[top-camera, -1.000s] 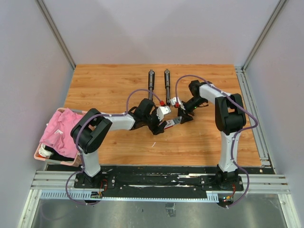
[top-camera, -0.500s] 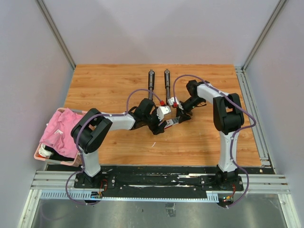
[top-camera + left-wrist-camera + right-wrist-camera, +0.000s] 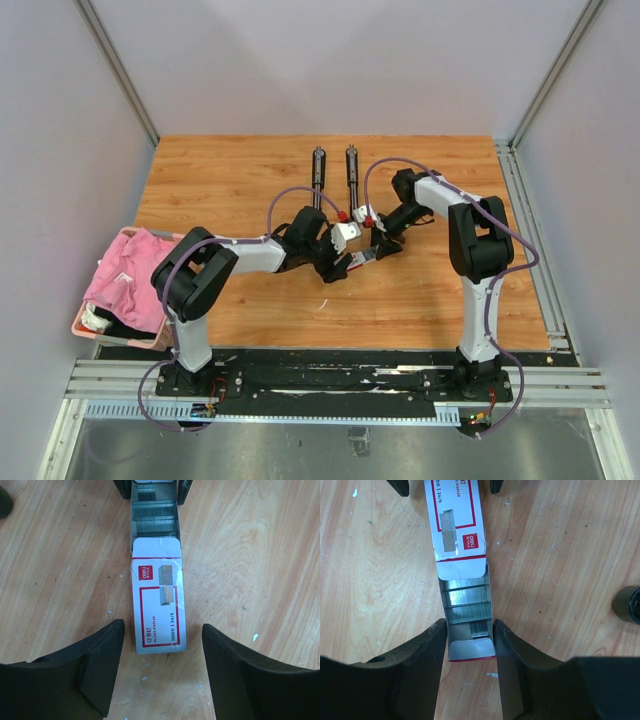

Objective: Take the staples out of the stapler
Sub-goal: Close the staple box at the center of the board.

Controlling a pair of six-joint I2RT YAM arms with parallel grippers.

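The staples (image 3: 466, 597) are silvery strips lying in the pulled-out tray of a red-and-white box (image 3: 455, 525); they also show in the left wrist view (image 3: 155, 510). The box (image 3: 358, 257) lies on the wooden table between the two grippers. My right gripper (image 3: 470, 630) is shut on the tray's open end, a finger against each side. My left gripper (image 3: 162, 672) is open around the box's sleeve (image 3: 159, 605) without touching it. Two long black stapler parts (image 3: 318, 172) (image 3: 352, 170) lie side by side farther back, away from both grippers.
A pink cloth (image 3: 125, 270) fills a basket at the table's left edge. A dark round object (image 3: 627, 605) stands right of the box in the right wrist view. A tiny pale speck (image 3: 323, 303) lies on the wood in front of the left gripper.
My right gripper has moved a little left, towards the box, and now stands at the tray's end. The left arm and the box have barely moved.
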